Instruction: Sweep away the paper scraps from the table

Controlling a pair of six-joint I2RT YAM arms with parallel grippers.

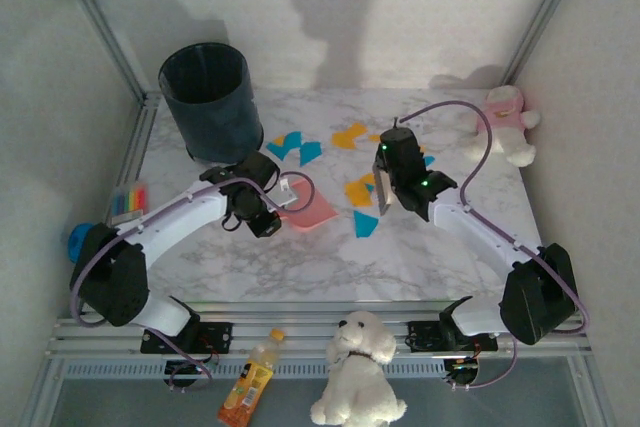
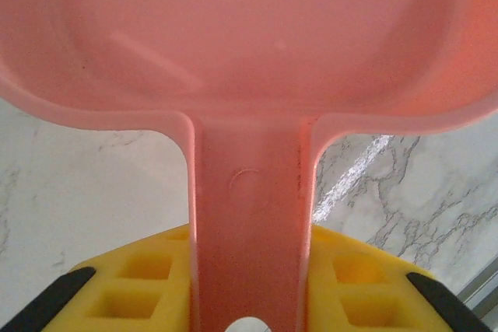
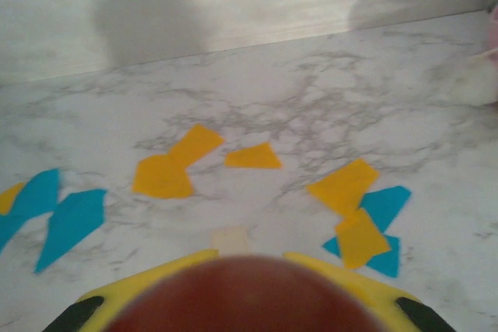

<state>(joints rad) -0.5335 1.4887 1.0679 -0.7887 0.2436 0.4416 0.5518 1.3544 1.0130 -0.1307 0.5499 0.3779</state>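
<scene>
Clamping the dustpan handle (image 2: 249, 215), left pincer (image 2: 249, 301) reads clearer wrist-side than overhead.

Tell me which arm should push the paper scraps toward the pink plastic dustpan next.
Right. The right claw, shut on a blurred brown rounded object, hangs right over the orange and teal paper scraps. The left claw is busy gripping the pink plastic dustpan by its handle, beside them.
</scene>
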